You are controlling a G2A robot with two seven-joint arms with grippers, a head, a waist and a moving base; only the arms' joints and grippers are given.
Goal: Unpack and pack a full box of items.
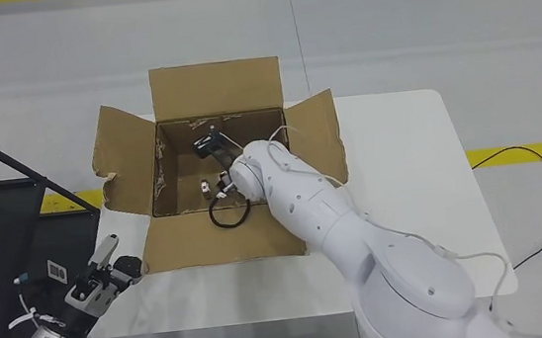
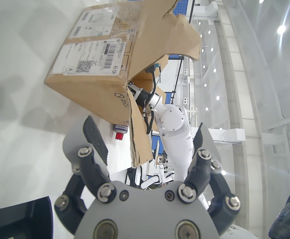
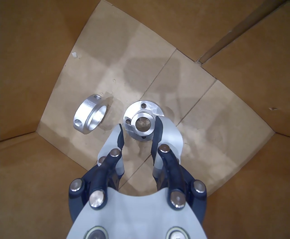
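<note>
Right wrist view first: the right claw [image 3: 139, 131] is down inside the brown cardboard box [image 3: 45, 45]. Its jaws are only narrowly apart and sit on either side of a round silver metal flange with a raised hub and bolt holes [image 3: 149, 108]. One black fingertip [image 3: 158, 126] overlaps the flange's rim, and I can't tell if it's actually pinching yet, so I wouldn't call it gripped. The flange lies flat, roughly mid-floor in the box. Just beside it, not touching and closer to a floor corner, is a silver metal ring collar with small threaded holes [image 3: 83, 111], tipped up at an angle.

Further out, the box has all four flaps folded open and sits on the left part of the white table [image 1: 399, 156], toward its far edge. The left claw [image 2: 147, 135] hangs by the table's near left corner, just outside the box's near flap, with its jaws spread wide and holding nothing. From there you get the box's labelled outer side and a torn flap.
</note>
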